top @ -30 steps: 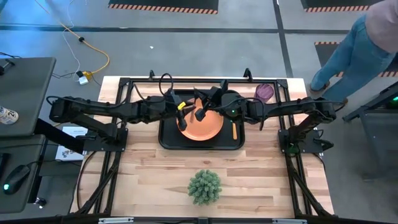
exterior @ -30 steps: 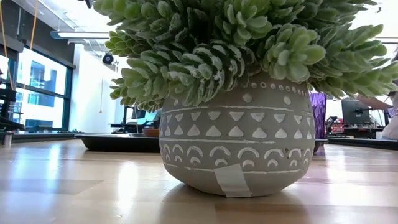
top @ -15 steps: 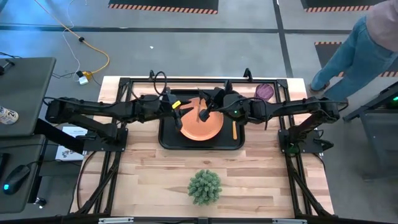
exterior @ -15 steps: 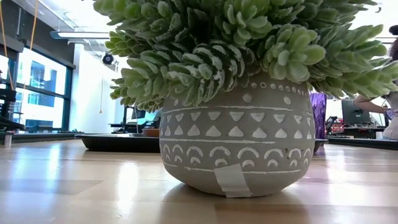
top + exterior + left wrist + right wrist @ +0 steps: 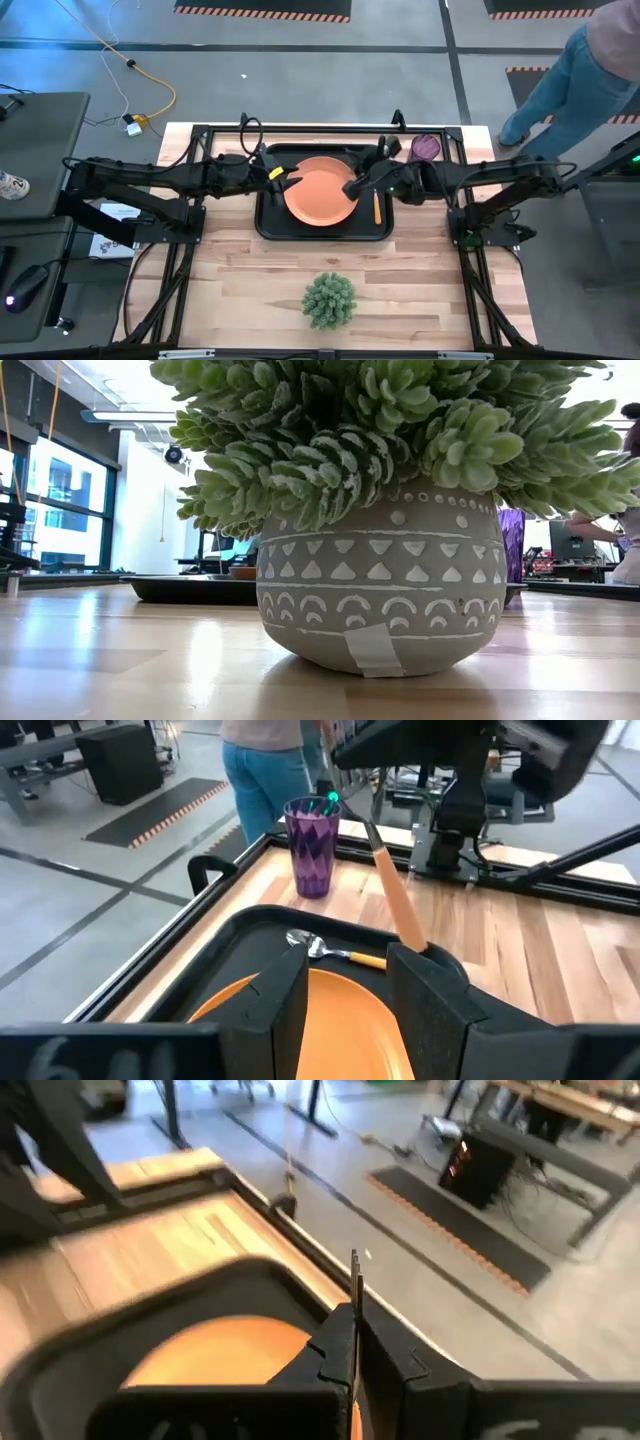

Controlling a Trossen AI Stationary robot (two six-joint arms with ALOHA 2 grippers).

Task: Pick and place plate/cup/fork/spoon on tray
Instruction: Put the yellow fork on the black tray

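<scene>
From above, the orange plate (image 5: 321, 189) lies flat on the black tray (image 5: 322, 232) at the far middle of the wooden counter (image 5: 250, 280). The left pincer (image 5: 281, 178) sits at the plate's left rim, and the right pincer (image 5: 355, 184) at its right rim. An orange-handled utensil, apparently the spoon (image 5: 377, 208), lies on the tray just right of the plate. The purple cup (image 5: 424, 147) stands off the tray, on the counter by the far right corner. A spiky green plant (image 5: 329, 299) sits on the near part of the counter, and a person in jeans (image 5: 560, 75) stands on the floor beyond the right corner. At counter level, the patterned grey pot (image 5: 378, 588) of that plant fills most of the picture; the tray's low edge (image 5: 185, 590) shows behind it on the left and a strip of the cup (image 5: 512, 544) on the right. Neither pincer shows here. In the left wrist view, that pincer's fingers (image 5: 428, 994) are spread apart with the plate (image 5: 340, 1015) between and below them; the spoon (image 5: 325, 950) lies beyond on the tray (image 5: 255, 935), and the cup (image 5: 312, 845) stands upright on the counter past it. In the right wrist view, the pincer (image 5: 356, 1345) is clamped on the slim metal fork (image 5: 355, 1295), which points forward above the plate (image 5: 225, 1350) and tray (image 5: 205, 1285).
</scene>
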